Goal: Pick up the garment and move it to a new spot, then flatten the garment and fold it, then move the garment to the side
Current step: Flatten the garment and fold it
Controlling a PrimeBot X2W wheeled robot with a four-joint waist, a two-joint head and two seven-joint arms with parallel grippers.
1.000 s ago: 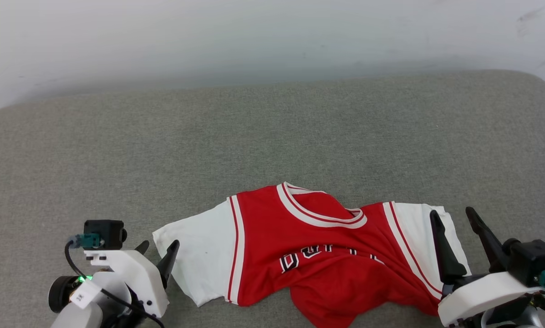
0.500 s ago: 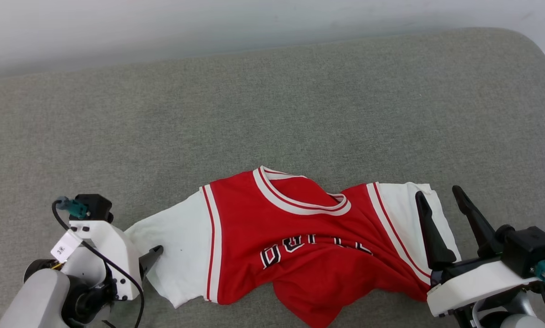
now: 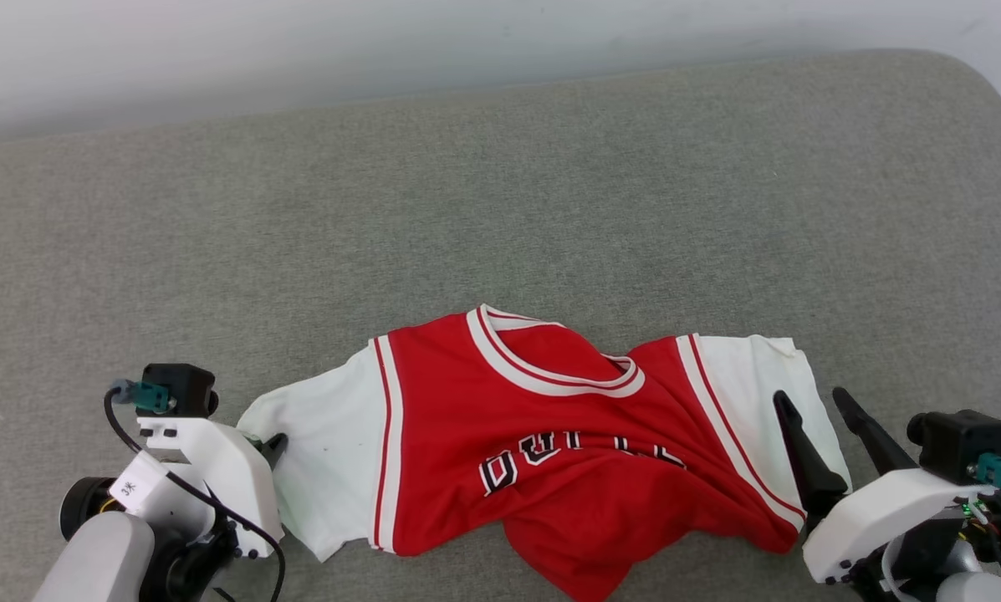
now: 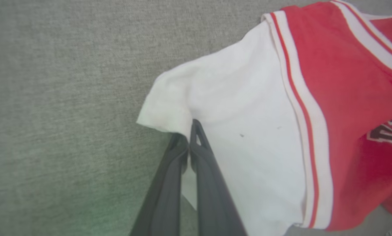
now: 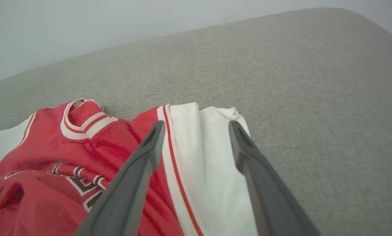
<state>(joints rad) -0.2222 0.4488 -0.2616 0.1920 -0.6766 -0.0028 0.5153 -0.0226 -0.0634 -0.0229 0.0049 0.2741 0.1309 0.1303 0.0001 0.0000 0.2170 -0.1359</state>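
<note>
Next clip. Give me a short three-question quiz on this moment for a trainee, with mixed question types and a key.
1. True or false: the garment lies flat and neatly folded on the grey padded surface.
2. What does the left tool pinch? A) the collar B) the edge of a white sleeve C) the red hem
3. Fill in: the right tool stands ___ over the other white sleeve, not gripping it.
Key: 1 false, it is rumpled and unfolded. 2 B. 3 open.
</note>
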